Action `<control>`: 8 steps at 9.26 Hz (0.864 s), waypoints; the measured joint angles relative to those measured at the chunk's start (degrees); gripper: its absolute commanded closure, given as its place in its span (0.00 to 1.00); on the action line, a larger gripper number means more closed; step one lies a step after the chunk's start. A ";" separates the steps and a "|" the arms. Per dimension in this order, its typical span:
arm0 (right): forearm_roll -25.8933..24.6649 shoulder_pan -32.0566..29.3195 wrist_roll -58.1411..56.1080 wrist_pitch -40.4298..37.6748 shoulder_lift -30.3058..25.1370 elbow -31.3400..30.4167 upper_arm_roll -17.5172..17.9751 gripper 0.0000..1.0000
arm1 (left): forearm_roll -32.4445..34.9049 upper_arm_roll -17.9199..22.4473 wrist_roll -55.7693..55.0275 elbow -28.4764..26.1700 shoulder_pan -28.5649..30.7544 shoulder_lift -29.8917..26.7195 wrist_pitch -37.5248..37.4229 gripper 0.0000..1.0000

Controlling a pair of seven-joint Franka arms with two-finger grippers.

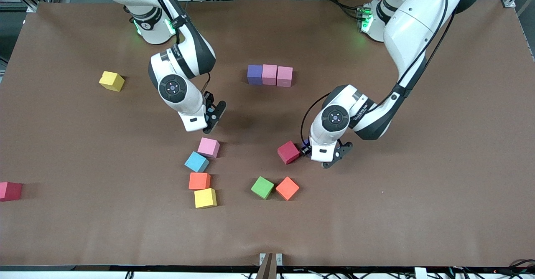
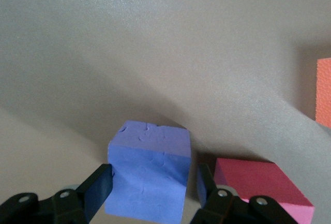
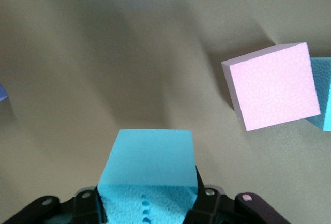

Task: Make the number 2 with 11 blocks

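My right gripper (image 1: 213, 114) is shut on a light blue block (image 3: 150, 175) and holds it in the air over the table, near a pink block (image 1: 208, 147) that also shows in the right wrist view (image 3: 273, 85). My left gripper (image 1: 322, 153) is low over the table with its fingers open either side of a purple block (image 2: 150, 175); one finger touches it and the other stands off. A red block (image 1: 288, 152) lies right beside it. A purple block (image 1: 254, 74) and two pink blocks (image 1: 269, 74) (image 1: 284, 76) form a row nearer the robots.
A light blue (image 1: 196, 161), an orange (image 1: 199, 181) and a yellow block (image 1: 205, 198) lie in a line below the pink one. A green cube (image 1: 262, 187) touches an orange block (image 1: 287, 188). A yellow block (image 1: 111, 81) and a red block (image 1: 9, 191) lie toward the right arm's end.
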 measured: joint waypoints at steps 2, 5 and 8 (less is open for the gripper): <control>0.00 -0.35 0.00 -0.04 0.00 0.00 -0.13 1.00 | 0.00 0.00 0.22 0.04 0.05 0.02 0.03 0.26; -0.29 -0.55 0.00 -0.04 0.00 0.00 -0.21 1.00 | 0.00 -0.04 0.22 0.42 0.09 -0.11 0.30 0.25; -0.44 -0.62 0.00 -0.09 0.00 0.67 -0.23 1.00 | 0.00 -0.02 0.22 0.51 0.12 -0.14 0.43 0.25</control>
